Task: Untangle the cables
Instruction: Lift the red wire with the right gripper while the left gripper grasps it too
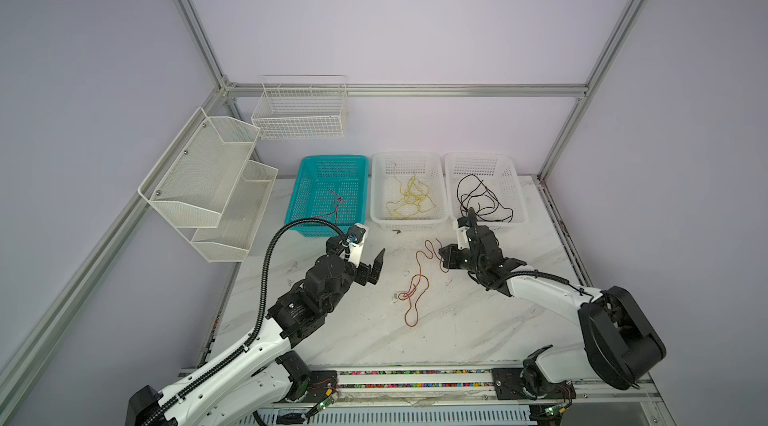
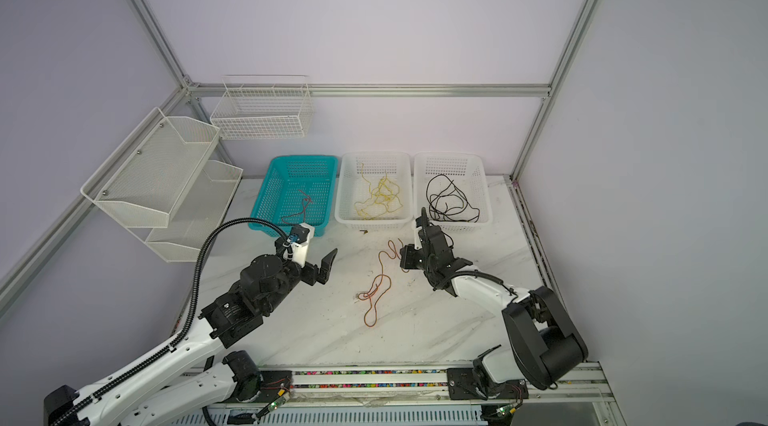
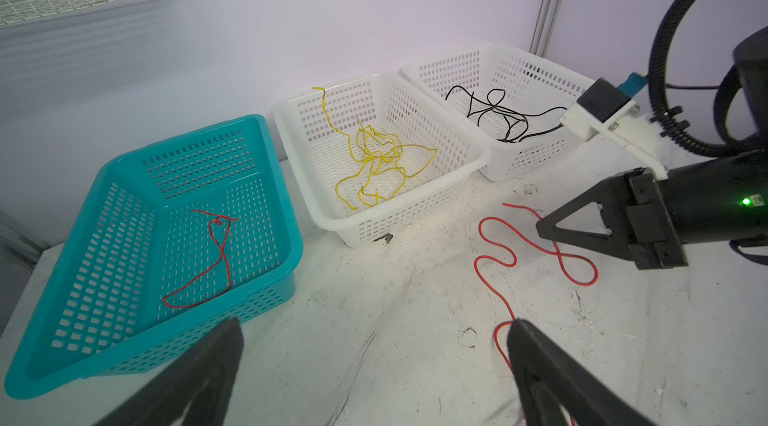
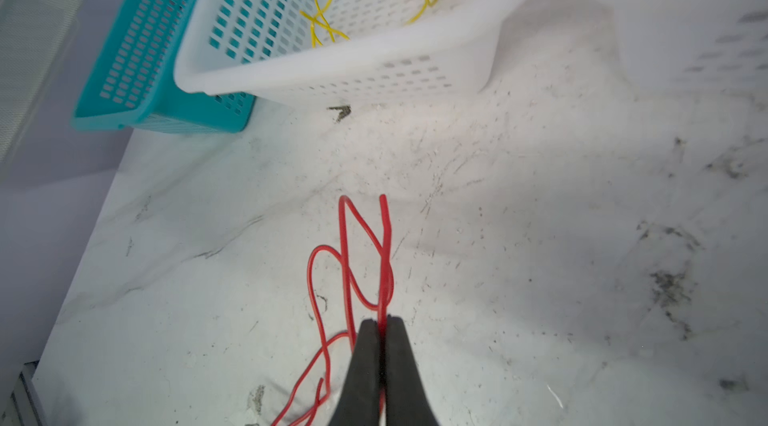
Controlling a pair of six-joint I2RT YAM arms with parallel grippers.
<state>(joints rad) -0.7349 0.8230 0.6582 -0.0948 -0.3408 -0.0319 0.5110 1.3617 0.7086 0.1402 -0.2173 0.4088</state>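
Closest in, my two arms rise from the rail along the near edge of the marble table (image 1: 457,332). Between them lies a broad bare stretch of tabletop, well on the near side of the middle white basket (image 1: 407,154). My left gripper (image 3: 374,334) hangs over the table to the near left of that basket, its jaws spread wide with nothing between them. My right gripper (image 4: 381,321) sits low to the near right of that basket, jaws pressed together on the loose red cable (image 1: 417,278) close to one of its ends. That cable, the only one on the table, trails in loops from the pinch toward the near side, straight in front of the middle basket and clear of every table edge. One small dark scrap (image 1: 397,231) lies just at the middle basket's front wall. Three baskets stand in a row along the far edge by the wall. The teal basket (image 1: 332,158), just left of the middle one, holds a second red cable (image 1: 337,205). The middle one holds yellow cables (image 1: 409,197) in a tangle whose strands I cannot count. The other white basket (image 1: 478,155), just right of it, holds black cables (image 1: 478,199), likewise tangled. On the wall, left of and beyond the middle basket, hang one two-tier mesh shelf (image 1: 208,170) and one wire basket (image 1: 299,112).
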